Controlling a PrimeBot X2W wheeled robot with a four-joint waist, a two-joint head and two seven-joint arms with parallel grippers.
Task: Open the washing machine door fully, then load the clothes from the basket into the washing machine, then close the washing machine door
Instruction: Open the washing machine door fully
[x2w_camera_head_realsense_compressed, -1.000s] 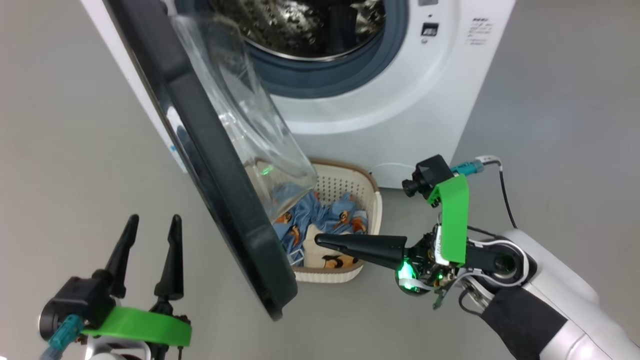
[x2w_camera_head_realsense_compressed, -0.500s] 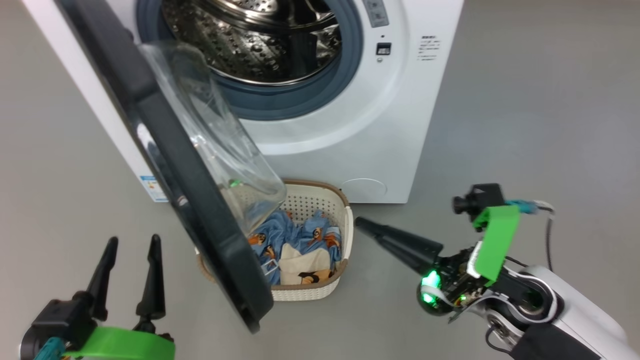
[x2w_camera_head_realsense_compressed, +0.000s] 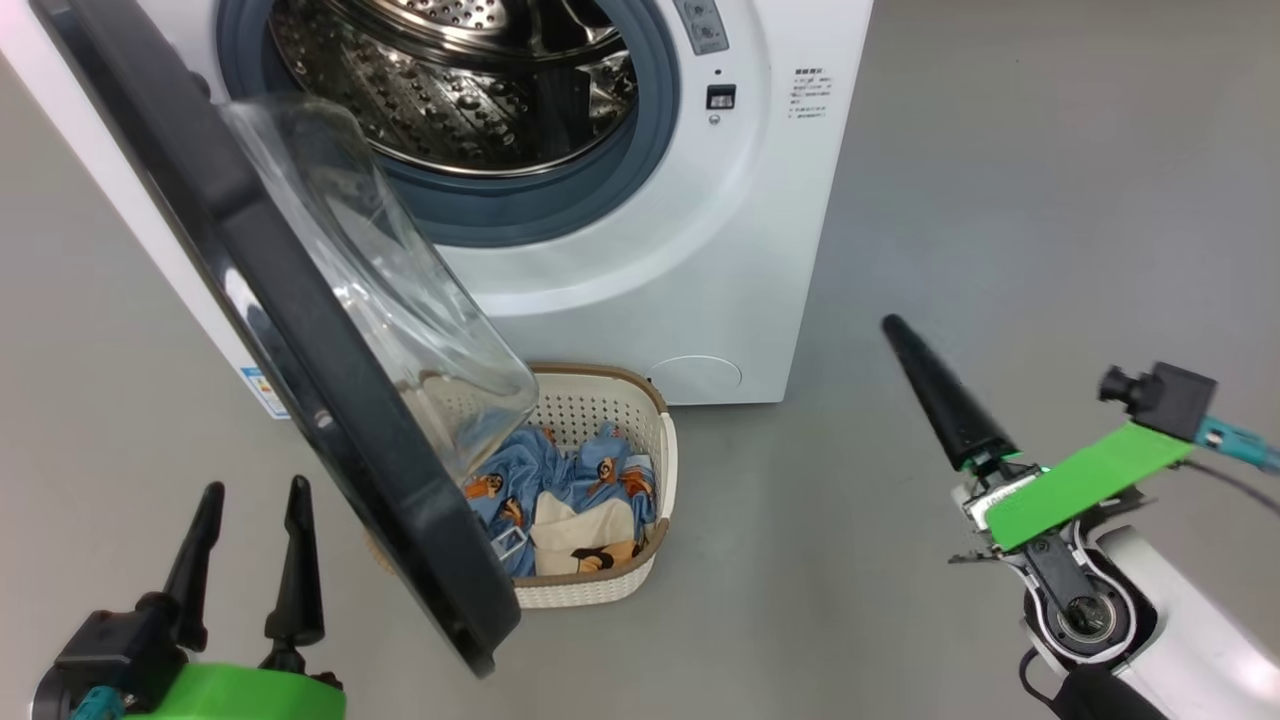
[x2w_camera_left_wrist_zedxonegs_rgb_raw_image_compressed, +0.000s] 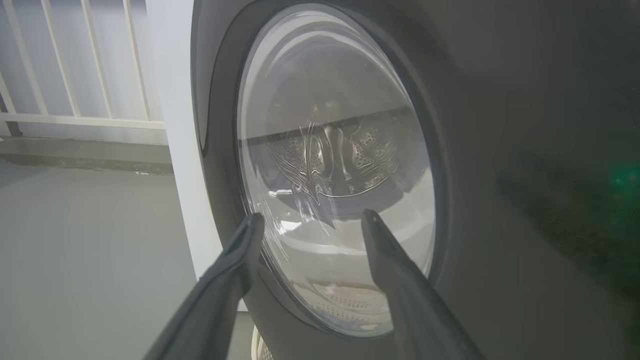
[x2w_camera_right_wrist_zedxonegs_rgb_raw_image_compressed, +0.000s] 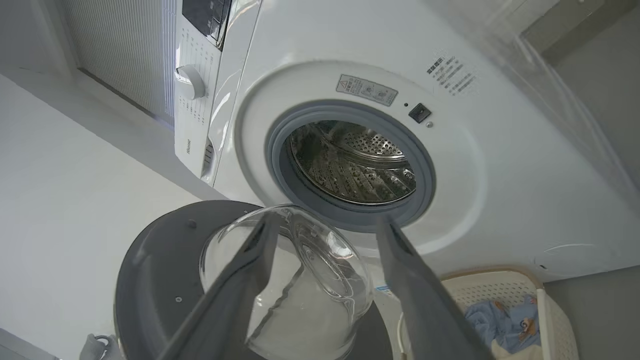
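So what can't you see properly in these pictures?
Head view: the basket's left side, hidden behind the washing machine door.
Head view: the clothes underneath, covered by the top pieces; their number is unclear.
Head view: the drum's top, cut off by the upper edge.
Head view: the small print on the washing machine, too small to read.

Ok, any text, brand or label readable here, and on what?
"Hisense", likely: vertical print on the washing machine drawer front.
Too small to read: grey warning sticker above the drum.
Too small: printed lines, upper right of the front.
Too small: markings around the dial.
Blurred: blue label, lower front.
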